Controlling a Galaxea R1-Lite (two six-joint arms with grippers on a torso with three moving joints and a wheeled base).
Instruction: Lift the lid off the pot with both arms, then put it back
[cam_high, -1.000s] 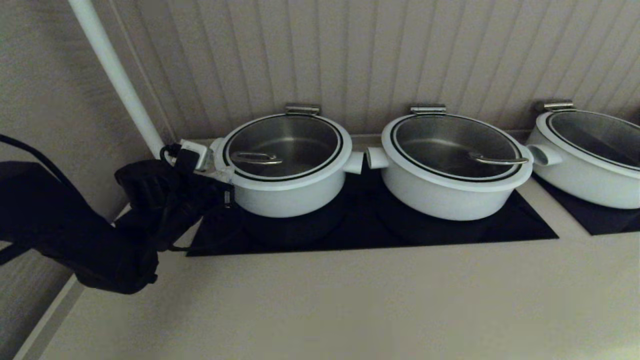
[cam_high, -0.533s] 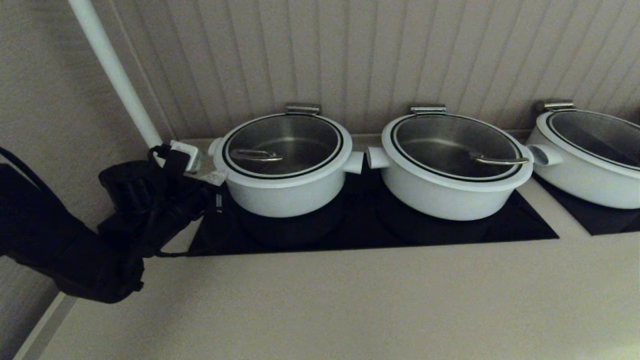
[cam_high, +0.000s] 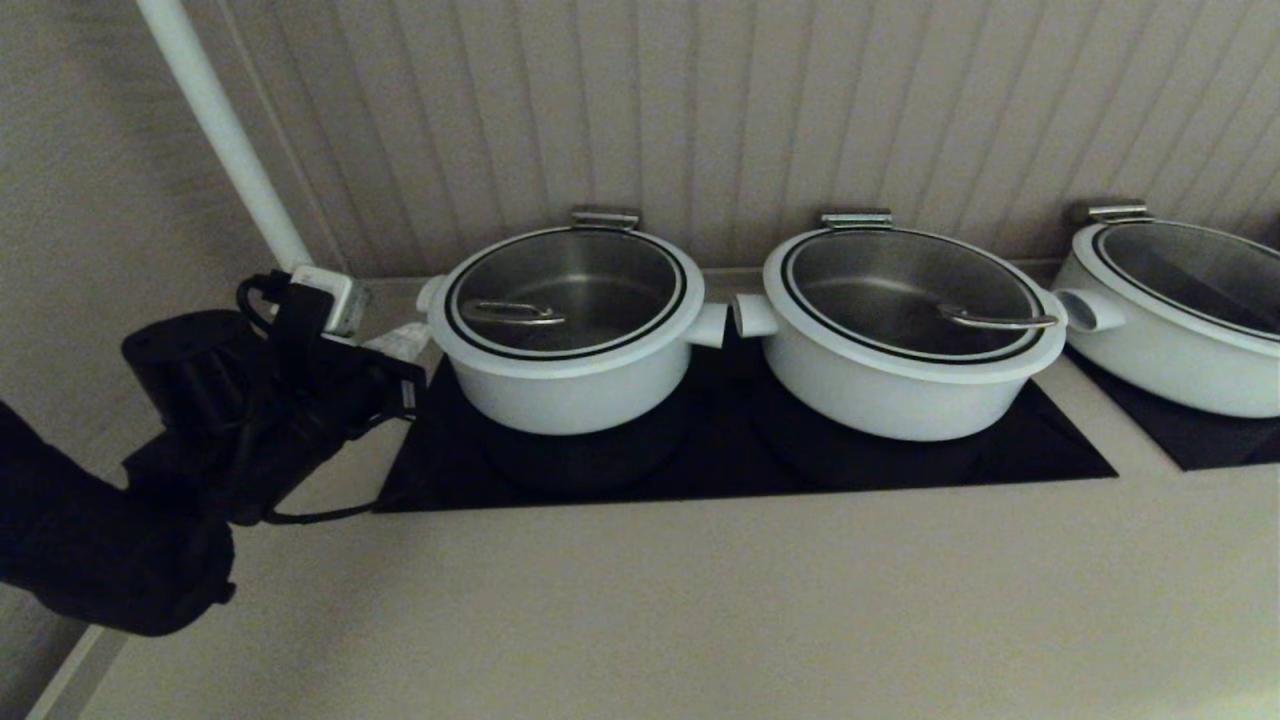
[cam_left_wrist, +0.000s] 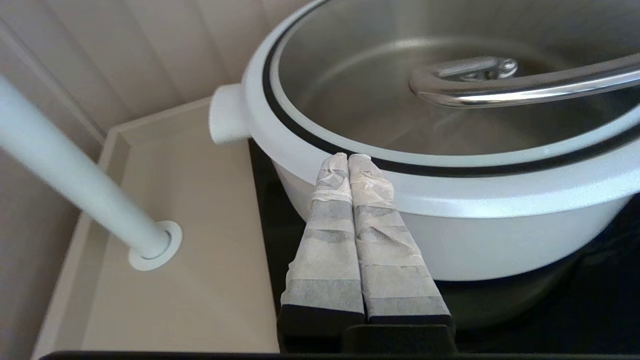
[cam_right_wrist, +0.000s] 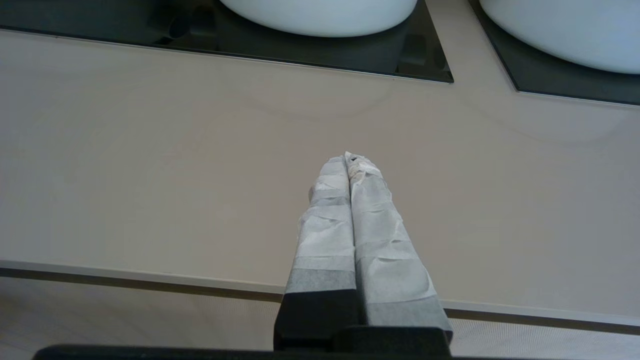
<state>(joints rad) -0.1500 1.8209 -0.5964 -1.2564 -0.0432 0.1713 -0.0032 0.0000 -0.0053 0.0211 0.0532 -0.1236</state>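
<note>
Here the lid (cam_high: 566, 292) sits seated on the pot (cam_high: 570, 385), just beyond the left claw (cam_left_wrist: 348, 159), pinched empty; the right claw (cam_right_wrist: 351, 159), likewise pinched empty, hangs over the tabletop (cam_right_wrist: 150, 150).

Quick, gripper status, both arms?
Left gripper: shut, empty, beside the pot.
Right gripper: shut, empty, over the counter.

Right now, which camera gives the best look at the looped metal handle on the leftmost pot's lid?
The left wrist view: the handle shows large at the upper right, close above the glass lid, beyond the shut left gripper. The head view shows it small. The right wrist view shows only counter and pot undersides.
</note>
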